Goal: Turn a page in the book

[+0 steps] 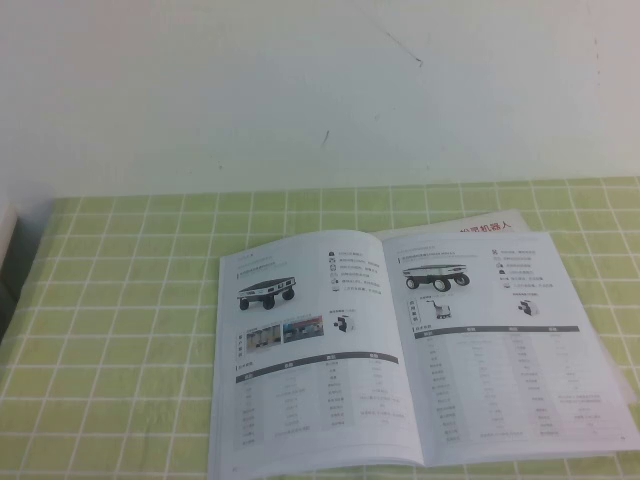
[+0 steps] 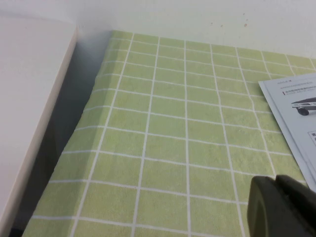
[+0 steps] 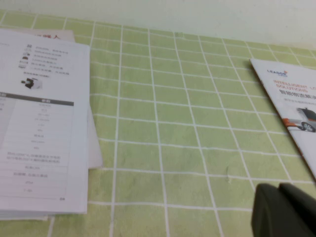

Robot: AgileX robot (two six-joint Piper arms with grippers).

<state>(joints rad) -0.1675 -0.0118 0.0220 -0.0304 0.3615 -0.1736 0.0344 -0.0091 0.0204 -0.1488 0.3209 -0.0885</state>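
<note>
- Nearest the camera, the book (image 1: 400, 350) lies open and flat on the green checked surface (image 1: 120, 300), filling the lower centre and right of the high view.
- Its right-hand page (image 1: 500, 350) looks thin, glossy and light; likely slippery and easily creased, so I'd lift it at the outer edge or free corner.
- Under it, a red-headed leaflet (image 1: 490, 225) peeks out.
- Right end effector (image 3: 284, 210) hangs off to the book's side, fingers shut, empty.
- Left end effector (image 2: 281, 205) hovers beside the book's other edge; fingers appear shut, empty.
</note>
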